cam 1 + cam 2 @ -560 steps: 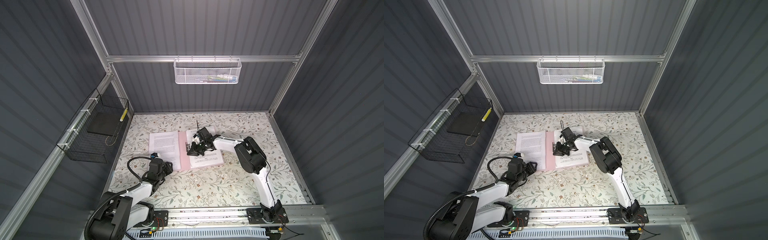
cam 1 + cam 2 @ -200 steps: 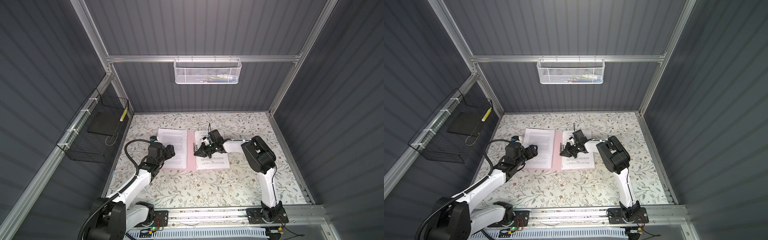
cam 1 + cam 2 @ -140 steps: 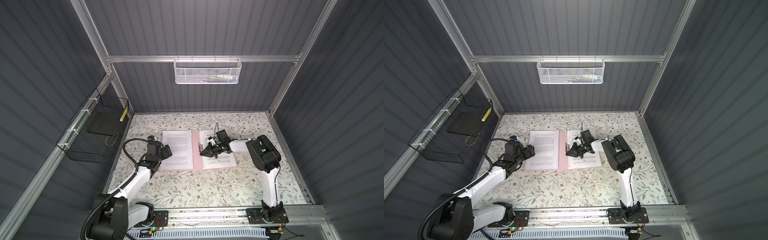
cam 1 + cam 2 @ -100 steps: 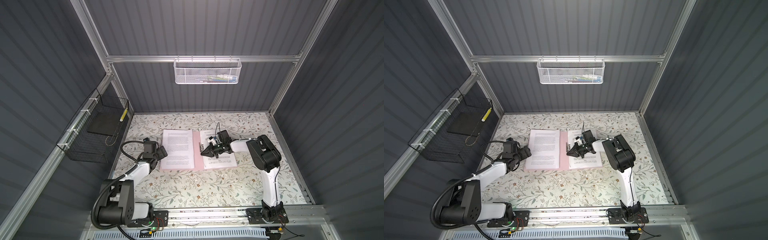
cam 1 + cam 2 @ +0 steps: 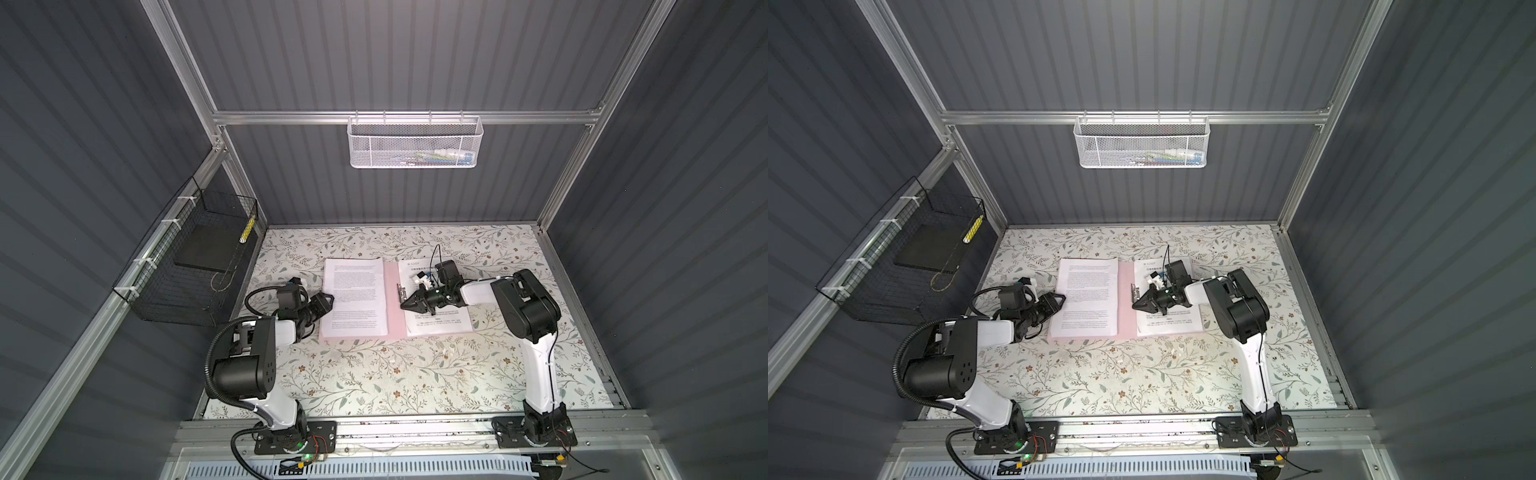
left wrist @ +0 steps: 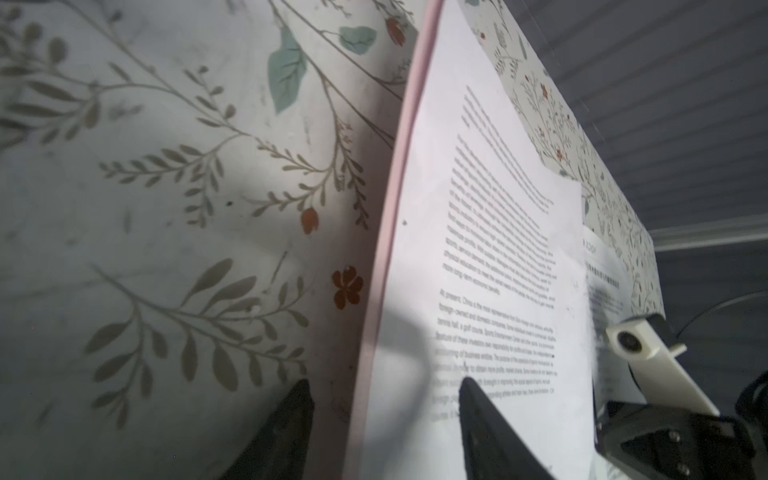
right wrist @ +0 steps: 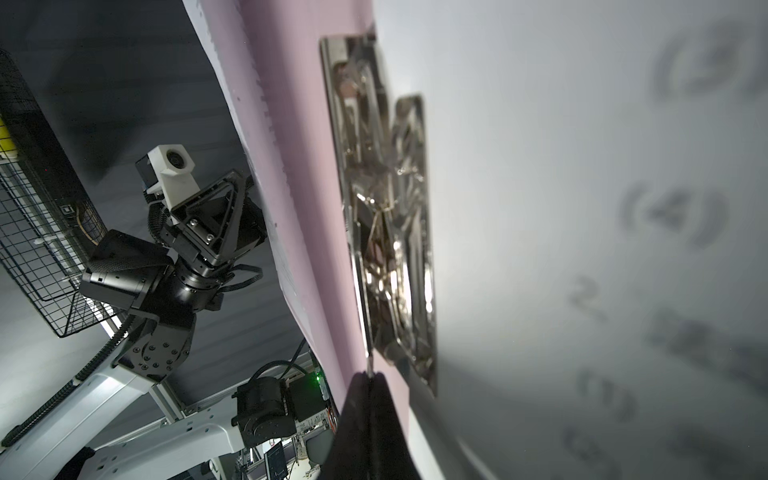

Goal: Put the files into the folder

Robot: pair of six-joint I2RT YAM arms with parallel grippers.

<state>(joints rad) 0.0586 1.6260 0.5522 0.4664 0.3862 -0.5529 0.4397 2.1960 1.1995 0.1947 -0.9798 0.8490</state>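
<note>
Since the earliest frames the pink folder [image 5: 392, 300] has shifted right and squared up, and your left arm has brought its elbow forward of its base. Folder now lies open and flat on the floral tablecloth [image 5: 374, 374], rear of mid-table. The files rest on it in two lots: text sheets [image 5: 353, 297] on the folder's left leaf, and a sheet with a header logo [image 5: 438, 328] on its right leaf, with a bare pink strip between them. A metal clip [image 5: 400, 292] sits on that strip, just beside the logo sheet's inner edge. Your left gripper [image 5: 328, 297] sits low at the folder's left edge, jaws part-way apart. In the left wrist view its fingers [image 6: 486, 424] straddle that edge, one over the tablecloth and one over the text sheets, with nothing pinched. Your right gripper [image 5: 404, 306] reaches in over the logo sheet, jaws closed tight, tips at the near end of the clip. In the right wrist view a thin wire of the clip runs down to the closed tips. You cannot tell whether it is caught between them.
</note>
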